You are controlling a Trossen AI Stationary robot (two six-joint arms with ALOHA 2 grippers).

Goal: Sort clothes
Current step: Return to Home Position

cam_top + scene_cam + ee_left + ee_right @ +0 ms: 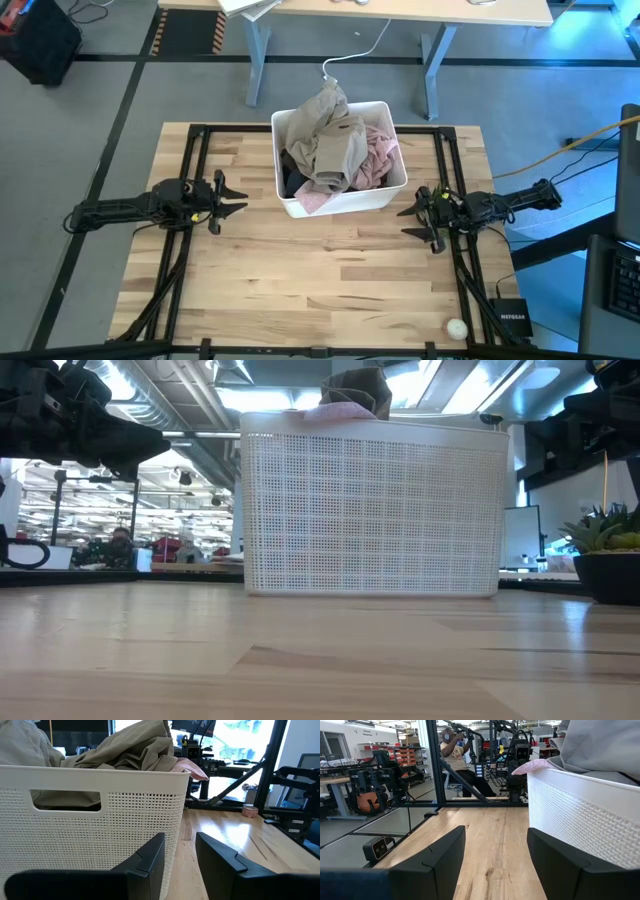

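Note:
The clothes lie heaped in a white perforated bin (342, 199) at the table's far middle. A khaki-beige garment (328, 135) lies on top and hangs over the bin's far rim. A pale pink one (376, 158) lies at the right side, a black one (295, 172) low at the left; no dark grey one shows. My left gripper (238, 195) is open and empty to the left of the bin. My right gripper (410, 221) is open and empty to the right of the bin's near corner. The left wrist view shows the khaki (125, 751) and pink (192, 768) cloth above the bin's rim.
A small white ball (456, 327) lies at the table's near right corner. Bare wooden tabletop (320, 280) stretches between the bin and the near edge. Black frame rails run along the table's left (195, 140) and right sides. A person shows in the room beyond (451, 745).

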